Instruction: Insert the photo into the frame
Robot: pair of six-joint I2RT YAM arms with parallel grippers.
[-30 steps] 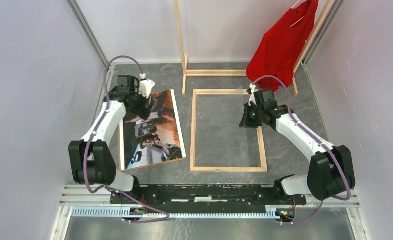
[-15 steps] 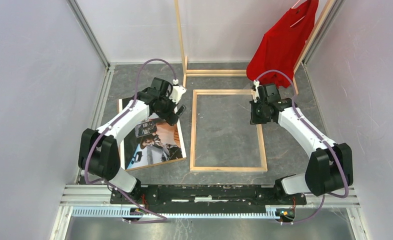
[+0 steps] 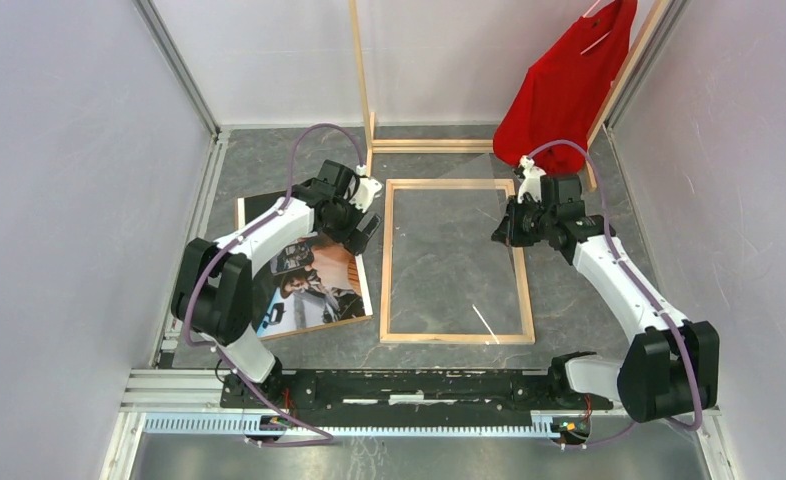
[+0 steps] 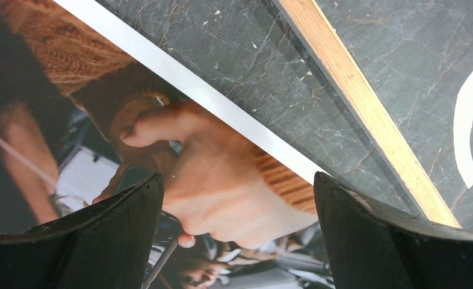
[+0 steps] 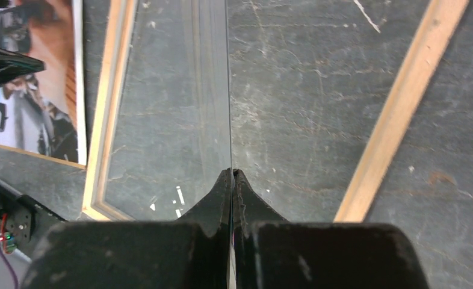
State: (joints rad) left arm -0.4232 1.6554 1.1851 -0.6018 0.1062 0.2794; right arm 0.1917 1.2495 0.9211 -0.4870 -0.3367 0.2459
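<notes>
Hovering over the photo (image 3: 314, 285), the left claw (image 4: 237, 177) gapes wide; the right claw (image 5: 232, 172) pinches a clear pane (image 5: 219, 90).

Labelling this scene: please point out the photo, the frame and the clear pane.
the photo (image 3: 314, 288): top view, its printed face.
the frame (image 3: 456, 338): top view, its near wooden rail.
the clear pane (image 5: 213, 90): right wrist view, its face just left of its edge.

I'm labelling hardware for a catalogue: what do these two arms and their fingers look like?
Left arm and right arm: white links, black joints and bases, a purple cable looping along each. Fingers are black, tapering wedges.
</notes>
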